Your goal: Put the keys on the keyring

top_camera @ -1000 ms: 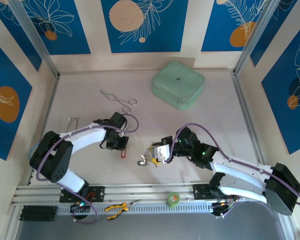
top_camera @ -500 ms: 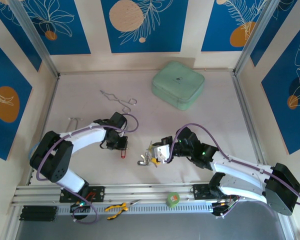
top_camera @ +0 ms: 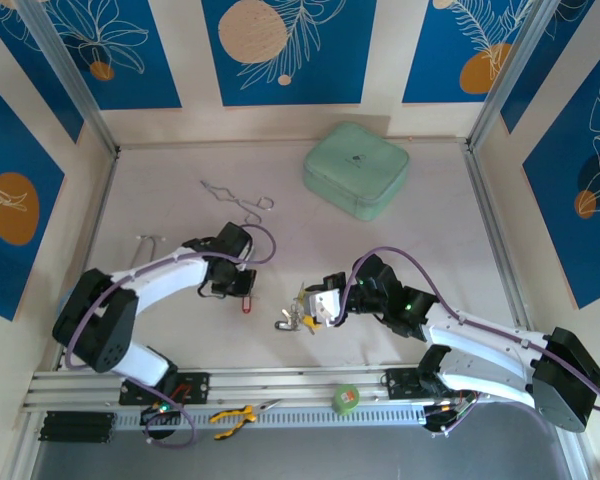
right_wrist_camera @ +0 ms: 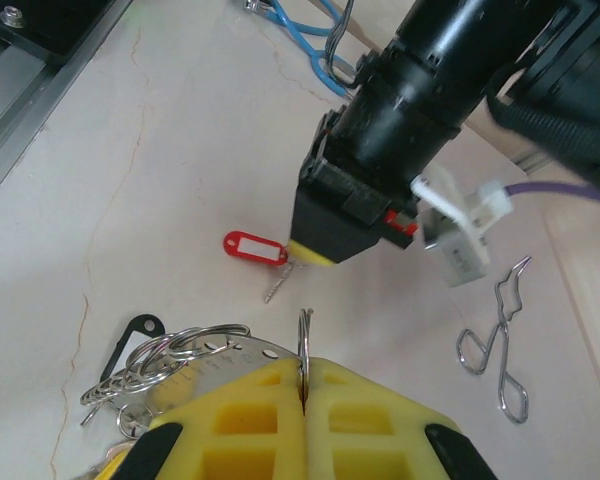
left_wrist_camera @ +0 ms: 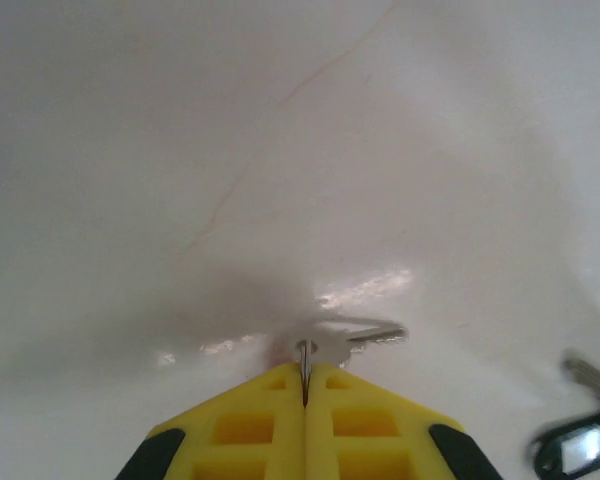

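Observation:
My left gripper [top_camera: 240, 292] is down on the table, and its yellow fingers [left_wrist_camera: 270, 395] are shut on the thin metal ring of the red-tagged key [top_camera: 247, 305]. The silver blade of that key [left_wrist_camera: 375, 337] pokes out just past the tips. In the right wrist view the red tag [right_wrist_camera: 255, 247] lies flat beside the left gripper's tip [right_wrist_camera: 313, 252]. My right gripper [right_wrist_camera: 305, 368] is shut on the keyring [right_wrist_camera: 304, 335], which I see edge-on. A bunch of smaller rings [right_wrist_camera: 170, 350] and a black tag [right_wrist_camera: 130, 335] hang at its left. In the top view that bunch [top_camera: 293, 318] sits at the right gripper [top_camera: 315, 310].
Silver forceps [top_camera: 238, 200] lie at the back left and a mint-green case [top_camera: 355, 170] at the back. A green tape roll [top_camera: 347, 399] and yellow pliers [top_camera: 235, 415] rest on the front rail. A blue stethoscope [right_wrist_camera: 300, 30] lies beyond the left arm.
The left arm's elbow has shifted slightly while its gripper stays at the red-tagged key. The right arm and the keyring have not moved.

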Controlling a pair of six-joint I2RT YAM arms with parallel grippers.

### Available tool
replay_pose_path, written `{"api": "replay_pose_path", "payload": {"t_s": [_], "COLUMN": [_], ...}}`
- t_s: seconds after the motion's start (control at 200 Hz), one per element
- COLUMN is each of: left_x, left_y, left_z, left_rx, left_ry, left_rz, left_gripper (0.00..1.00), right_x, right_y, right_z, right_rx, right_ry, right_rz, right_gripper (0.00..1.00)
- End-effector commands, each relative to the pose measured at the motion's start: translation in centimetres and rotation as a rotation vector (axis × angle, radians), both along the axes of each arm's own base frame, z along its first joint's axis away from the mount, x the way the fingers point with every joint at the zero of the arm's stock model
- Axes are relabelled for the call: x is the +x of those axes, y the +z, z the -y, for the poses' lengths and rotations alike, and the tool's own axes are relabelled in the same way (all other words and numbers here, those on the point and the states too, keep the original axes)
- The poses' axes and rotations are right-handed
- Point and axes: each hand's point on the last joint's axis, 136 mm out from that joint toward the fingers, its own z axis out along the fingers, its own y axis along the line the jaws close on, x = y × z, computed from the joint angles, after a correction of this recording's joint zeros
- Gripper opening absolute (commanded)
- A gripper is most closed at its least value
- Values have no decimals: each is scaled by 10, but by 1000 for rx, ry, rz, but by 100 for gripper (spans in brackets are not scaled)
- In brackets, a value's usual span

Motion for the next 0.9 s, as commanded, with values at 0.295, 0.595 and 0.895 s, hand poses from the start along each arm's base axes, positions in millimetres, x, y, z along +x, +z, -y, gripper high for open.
{"api": "replay_pose_path", "payload": {"t_s": [0.295,0.595,0.895], "left_x": [5,-45,-62], "left_y": [128,156,153], "left_z": [41,70,78], "left_rx": [-244,-369,-340], "left_ry": [-612,-1057,-1230], "left_rz": [916,1303,1457], "left_gripper": [0,0,0], "right_x": [2,0,9], "right_y": [27,25,18], "right_z": [-6,-17,-28], "right_rx": [120,85,50], "right_ry": [78,168,172], "right_rz": [-157,-249,-308], "right_gripper": [0,0,0]}}
